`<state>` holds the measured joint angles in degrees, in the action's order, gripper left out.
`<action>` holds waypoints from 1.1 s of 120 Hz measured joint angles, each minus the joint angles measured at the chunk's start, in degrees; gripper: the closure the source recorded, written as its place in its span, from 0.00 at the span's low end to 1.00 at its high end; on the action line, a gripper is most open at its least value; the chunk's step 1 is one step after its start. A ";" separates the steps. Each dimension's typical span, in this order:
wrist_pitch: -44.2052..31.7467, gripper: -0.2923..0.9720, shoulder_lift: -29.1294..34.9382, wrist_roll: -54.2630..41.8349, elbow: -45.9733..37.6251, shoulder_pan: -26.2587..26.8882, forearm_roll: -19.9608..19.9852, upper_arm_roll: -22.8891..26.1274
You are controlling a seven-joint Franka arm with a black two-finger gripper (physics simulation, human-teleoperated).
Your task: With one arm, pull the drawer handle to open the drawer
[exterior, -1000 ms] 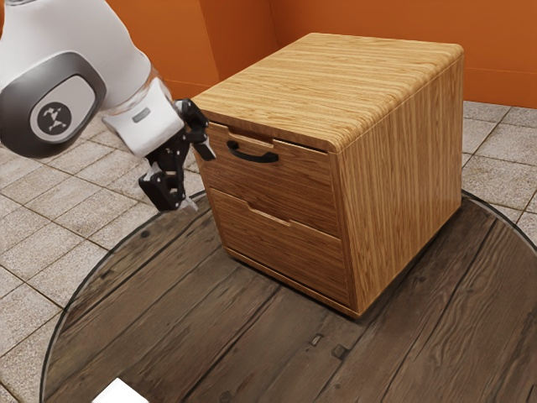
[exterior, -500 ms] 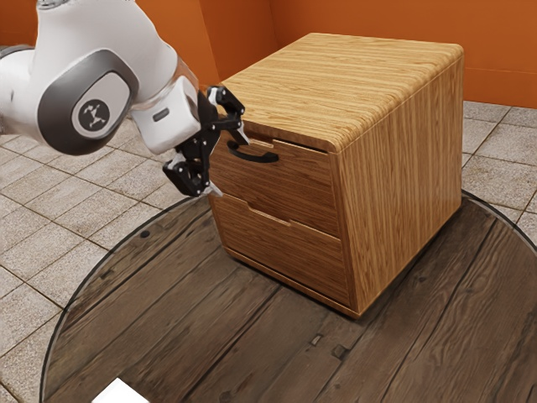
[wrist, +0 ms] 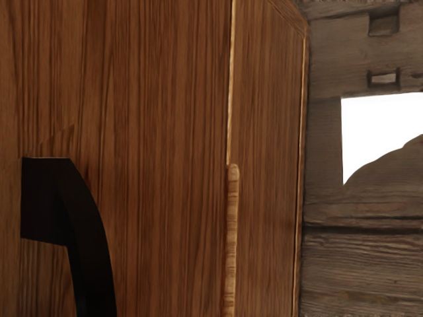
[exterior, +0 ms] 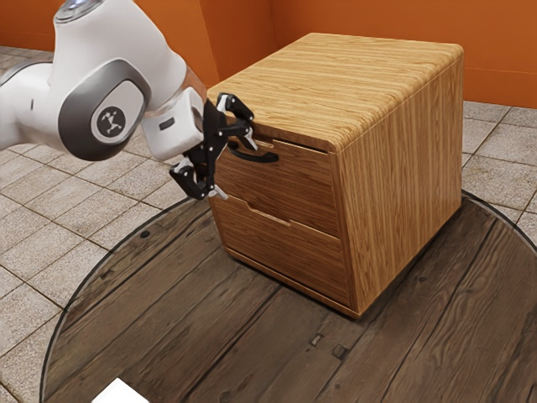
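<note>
A wooden cabinet stands on a round dark plank platform. Its top drawer sits flush with the cabinet front and carries a black curved handle, seen close up as the black handle in the wrist view. My black gripper is open, right at the handle's end toward the exterior view's left. One finger stands above the handle and the other below it. I cannot tell whether either finger touches the handle.
A second drawer lies under the top one, with a pale lip between the two fronts. A white object lies at the platform's front edge, also the white patch. Tiled floor and orange walls surround the platform.
My arm has swung toward the exterior view's right and slightly up, bringing the open gripper from beside the cabinet's corner onto the handle's near end. The drawer has not moved.
</note>
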<state>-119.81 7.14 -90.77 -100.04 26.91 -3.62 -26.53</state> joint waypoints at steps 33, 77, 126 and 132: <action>-0.58 0.15 0.11 -1.92 -0.93 -0.09 0.02 -0.11; -0.51 0.15 0.59 -3.13 -1.47 -0.02 -0.25 -0.61; -4.03 0.23 2.33 -1.77 -4.47 -0.17 -0.69 -1.43; -4.34 0.22 2.33 -1.59 -4.72 -0.17 -0.67 -1.42</action>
<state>-124.15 9.47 -92.36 -104.76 26.74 -4.29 -27.95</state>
